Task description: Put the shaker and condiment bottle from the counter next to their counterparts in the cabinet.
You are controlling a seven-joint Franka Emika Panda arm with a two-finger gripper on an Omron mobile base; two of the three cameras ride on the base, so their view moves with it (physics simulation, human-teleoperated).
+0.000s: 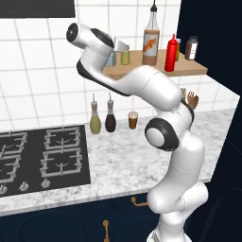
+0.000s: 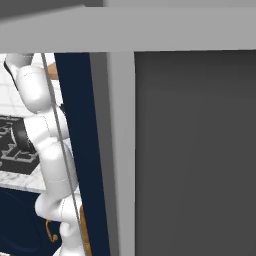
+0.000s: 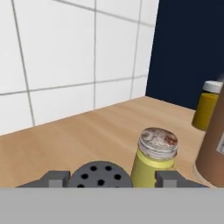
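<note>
The pale blue-grey shaker [image 1: 111,59] stands on the wooden shelf [image 1: 189,71] at its left end, partly behind my hand. In the hand view its dark perforated cap [image 3: 100,175] lies between my fingertips [image 3: 54,178], with a gap only on the right. My gripper [image 1: 119,47] is open just above it. The yellow-green shaker [image 3: 155,159] stands right beside it, also seen from the left base [image 1: 125,57]. The tall orange-brown bottle [image 1: 151,41] is further right. The red squeeze bottle [image 1: 171,54] stands upright on the shelf past the tall bottle.
A brown jar [image 1: 191,47] and a yellow bottle [image 3: 205,109] sit at the shelf's right end. On the marble counter [image 1: 123,151] are two cruets [image 1: 95,120], a small cup [image 1: 133,119] and the black hob [image 1: 42,156]. A navy panel [image 2: 80,150] stands close on the right.
</note>
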